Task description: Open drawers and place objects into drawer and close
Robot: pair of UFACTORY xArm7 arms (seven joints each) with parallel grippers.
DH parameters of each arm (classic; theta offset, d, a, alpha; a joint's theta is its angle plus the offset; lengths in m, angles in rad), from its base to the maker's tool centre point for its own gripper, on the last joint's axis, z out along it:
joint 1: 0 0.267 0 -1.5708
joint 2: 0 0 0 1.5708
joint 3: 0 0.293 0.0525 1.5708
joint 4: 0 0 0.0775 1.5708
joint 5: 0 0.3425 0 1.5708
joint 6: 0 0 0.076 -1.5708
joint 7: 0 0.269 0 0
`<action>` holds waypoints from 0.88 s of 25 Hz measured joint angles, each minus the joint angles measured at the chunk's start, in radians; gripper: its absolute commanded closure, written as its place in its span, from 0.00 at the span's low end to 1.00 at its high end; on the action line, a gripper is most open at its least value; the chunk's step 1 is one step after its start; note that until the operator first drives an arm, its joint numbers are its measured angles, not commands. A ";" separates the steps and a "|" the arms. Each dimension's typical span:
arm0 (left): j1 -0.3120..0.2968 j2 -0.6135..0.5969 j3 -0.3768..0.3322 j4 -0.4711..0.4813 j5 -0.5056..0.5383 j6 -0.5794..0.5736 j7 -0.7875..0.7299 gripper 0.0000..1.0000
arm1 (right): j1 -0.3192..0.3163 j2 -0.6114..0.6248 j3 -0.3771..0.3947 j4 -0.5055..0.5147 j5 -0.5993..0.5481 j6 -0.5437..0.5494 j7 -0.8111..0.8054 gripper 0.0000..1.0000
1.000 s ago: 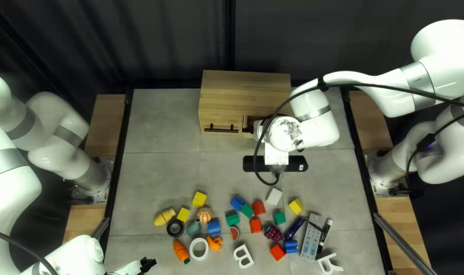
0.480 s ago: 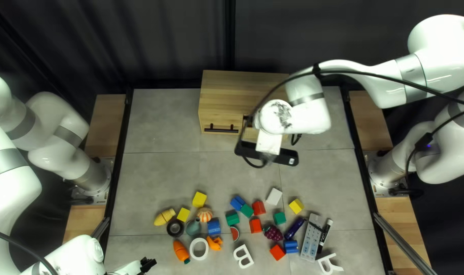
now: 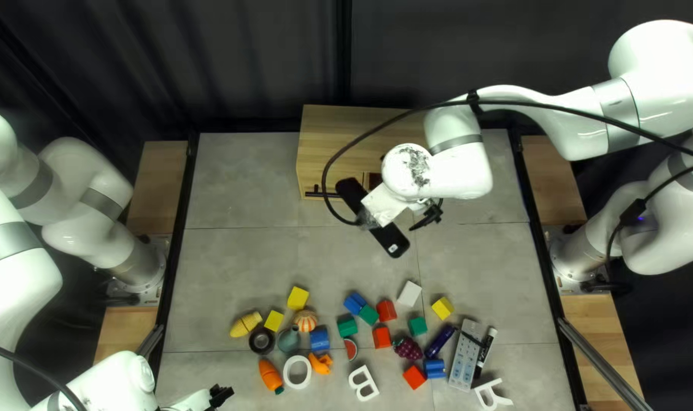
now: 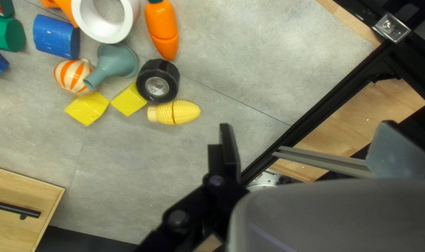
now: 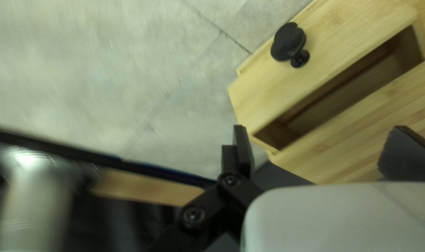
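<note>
Work looked barely begun, with a pale wooden, black-knobbed drawer (image 5: 264, 100) open ahead of the spread, empty jaws of the right gripper (image 5: 319, 140), while yellow blocks (image 4: 87, 108) and plastic toy corn (image 4: 184, 112) lay ahead of the left gripper (image 4: 306, 128), likewise parted and empty, awaiting stowing and closing.

Grey tiled tabletop (image 3: 232, 266), top left view, clocked from view centre: wooden drawer cabinet (image 3: 343, 141) at twelve; toy carrot (image 3: 270, 374) at seven; white letter B (image 3: 369, 387) at six; remote control (image 3: 464, 358) at five.

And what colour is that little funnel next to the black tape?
The funnel is a dull grey-green, showing best in the left wrist view.
</note>
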 measured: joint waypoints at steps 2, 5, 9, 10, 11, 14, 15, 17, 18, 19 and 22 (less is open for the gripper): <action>0.000 0.000 0.000 0.000 0.000 0.000 0.000 0.00 | 0.005 0.002 0.003 0.000 -0.009 -0.013 0.041 0.00; 0.000 0.000 0.000 0.000 0.000 0.000 0.000 0.00 | 0.006 0.003 0.004 0.001 -0.012 -0.016 0.052 0.00; 0.000 0.000 0.000 0.000 0.000 0.000 0.000 0.00 | 0.006 0.003 0.004 0.001 -0.012 -0.017 0.053 0.00; 0.000 0.000 0.000 0.000 0.000 0.000 0.000 0.00 | 0.006 0.003 0.004 0.001 -0.012 -0.017 0.053 0.00; 0.000 0.000 0.000 0.000 0.000 0.000 0.000 0.00 | 0.006 0.003 0.004 0.001 -0.012 -0.017 0.053 0.00; 0.000 0.000 0.000 0.000 0.000 0.000 0.000 0.00 | 0.006 0.003 0.004 0.001 -0.013 -0.017 0.053 0.00; 0.000 0.000 0.000 0.000 0.000 0.000 0.000 0.00 | 0.008 0.002 0.004 -0.001 -0.016 -0.017 0.054 0.00; 0.000 0.000 0.000 0.000 0.000 0.000 0.000 0.00 | 0.004 -0.001 -0.001 0.000 -0.014 -0.009 0.065 0.00; 0.000 0.000 0.000 0.000 0.000 0.000 0.000 0.00 | -0.002 -0.005 -0.007 0.003 -0.003 -0.001 0.086 0.00; 0.000 0.000 0.000 0.000 0.000 0.000 0.000 0.00 | -0.008 -0.010 -0.013 0.005 0.010 0.005 0.110 0.00; 0.000 0.000 0.000 0.000 0.000 0.000 0.000 0.00 | -0.024 -0.031 -0.029 -0.003 0.052 0.012 0.200 0.00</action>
